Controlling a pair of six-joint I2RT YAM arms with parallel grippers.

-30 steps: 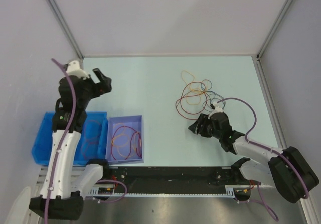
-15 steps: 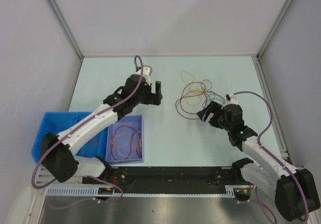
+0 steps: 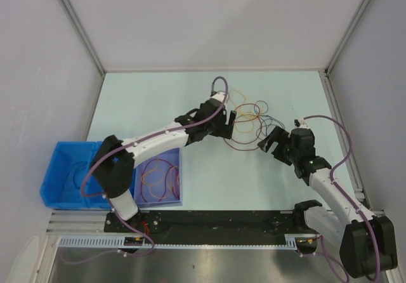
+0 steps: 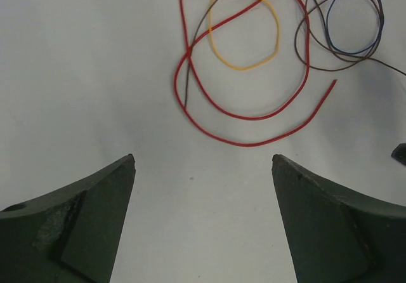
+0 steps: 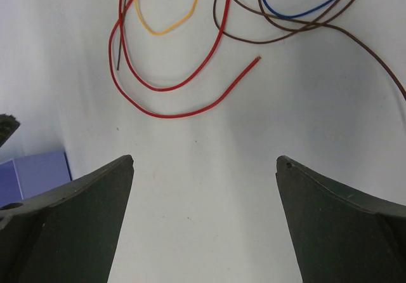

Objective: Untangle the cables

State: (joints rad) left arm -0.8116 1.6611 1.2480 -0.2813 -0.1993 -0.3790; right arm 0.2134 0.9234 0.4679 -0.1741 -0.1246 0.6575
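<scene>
Red, orange, blue and brown cables (image 3: pixel 246 119) lie in a loose tangle on the pale tabletop (image 3: pixel 158 99), toward its far middle. At the tangle's left edge is the left tool (image 3: pixel 228 129), jaws spread wide and gripping nothing. Its wrist view shows the red cable (image 4: pixel 254 115) curving just beyond the fingertips, crossed by a brown strand (image 4: pixel 200 32), with an orange loop (image 4: pixel 244 64) lying inside the curve. The right tool (image 3: pixel 270 139) is at the tangle's near right edge, likewise wide open and empty. Near the left arm's base, a lavender tray (image 3: pixel 179 175) holds a few red and orange loops (image 3: pixel 157 176), and a blue bin (image 3: pixel 57 169) stands just beside it on the left
</scene>
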